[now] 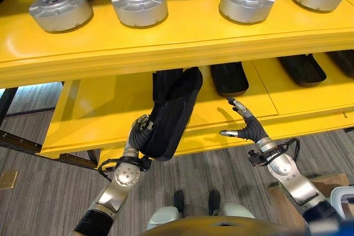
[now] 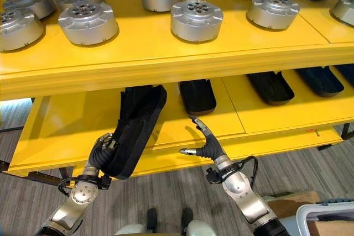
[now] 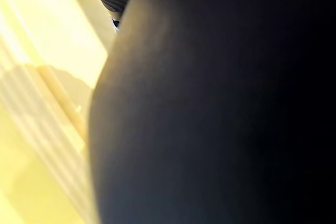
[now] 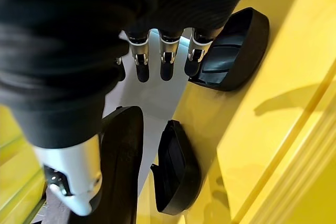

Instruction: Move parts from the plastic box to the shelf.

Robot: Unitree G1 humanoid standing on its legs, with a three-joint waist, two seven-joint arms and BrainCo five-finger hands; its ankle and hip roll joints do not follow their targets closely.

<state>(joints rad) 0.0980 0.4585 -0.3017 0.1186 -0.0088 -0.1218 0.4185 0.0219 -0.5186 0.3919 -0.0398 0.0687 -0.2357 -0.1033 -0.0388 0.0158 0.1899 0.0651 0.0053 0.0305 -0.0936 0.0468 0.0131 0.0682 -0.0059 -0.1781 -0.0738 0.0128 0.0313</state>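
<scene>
Gripping a long black part (image 1: 172, 111) with curled fingers, the left hand (image 1: 141, 135) tilts it over the lower shelf (image 1: 105, 115); the right hand (image 1: 247, 126) hovers beside it, fingers spread.

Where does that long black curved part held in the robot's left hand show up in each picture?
Left eye view: long black curved part, lower centre, in the left hand.
Right eye view: left of centre.
Left wrist view: a close dark mass.
Right wrist view: lower left, beside the thumb.
Shared landmark: yellow shelf.
</scene>
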